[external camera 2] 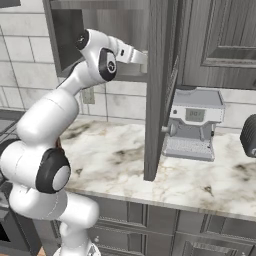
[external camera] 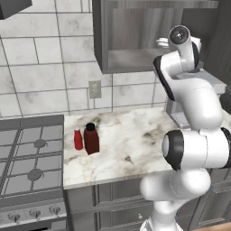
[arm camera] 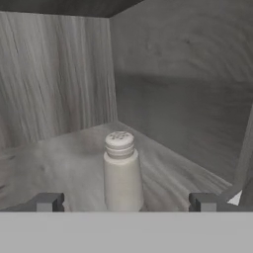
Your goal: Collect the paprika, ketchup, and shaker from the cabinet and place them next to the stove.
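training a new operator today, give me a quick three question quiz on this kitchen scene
1. True or false: the shaker stands upright on the cabinet shelf.
2. Which bottles stand on the counter beside the stove?
3. The hand is: A open, fingers either side of the shaker; B shut on the shaker; C open over the stove.

Key: 1 true. 2 the ketchup and the paprika. 3 A.
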Robot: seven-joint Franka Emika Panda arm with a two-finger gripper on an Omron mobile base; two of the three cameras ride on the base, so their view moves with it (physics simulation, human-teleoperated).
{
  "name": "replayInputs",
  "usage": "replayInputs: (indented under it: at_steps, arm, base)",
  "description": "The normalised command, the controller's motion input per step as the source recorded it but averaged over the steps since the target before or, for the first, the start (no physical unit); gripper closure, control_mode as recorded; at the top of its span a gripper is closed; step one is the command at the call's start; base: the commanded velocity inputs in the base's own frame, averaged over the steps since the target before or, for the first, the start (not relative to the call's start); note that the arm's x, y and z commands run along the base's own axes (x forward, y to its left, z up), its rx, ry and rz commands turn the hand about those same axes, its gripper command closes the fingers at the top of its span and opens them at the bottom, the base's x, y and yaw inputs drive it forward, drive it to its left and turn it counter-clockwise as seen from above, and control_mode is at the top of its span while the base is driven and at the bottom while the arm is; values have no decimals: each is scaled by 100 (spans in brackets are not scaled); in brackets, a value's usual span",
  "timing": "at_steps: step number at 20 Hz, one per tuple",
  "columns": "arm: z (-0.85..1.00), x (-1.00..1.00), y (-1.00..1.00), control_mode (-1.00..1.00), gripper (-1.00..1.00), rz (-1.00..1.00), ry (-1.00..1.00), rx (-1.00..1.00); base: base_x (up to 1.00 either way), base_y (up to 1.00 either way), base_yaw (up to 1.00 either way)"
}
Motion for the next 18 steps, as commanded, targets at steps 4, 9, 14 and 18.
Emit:
replayInputs:
  at_steps: [4, 9, 14, 18]
  arm:
    - [0, 13, -5, -100, -100, -1, 4, 0]
    - [0, 20, -4, -100, -100, 0, 5, 0]
    - [0, 25, -11, -100, -100, 0, 4, 0]
    - [0, 27, -15, -100, -100, 0, 4, 0]
  base:
    - [0, 0, 0]
    - [0, 0, 0]
    - [0, 0, 0]
    - [0, 0, 0]
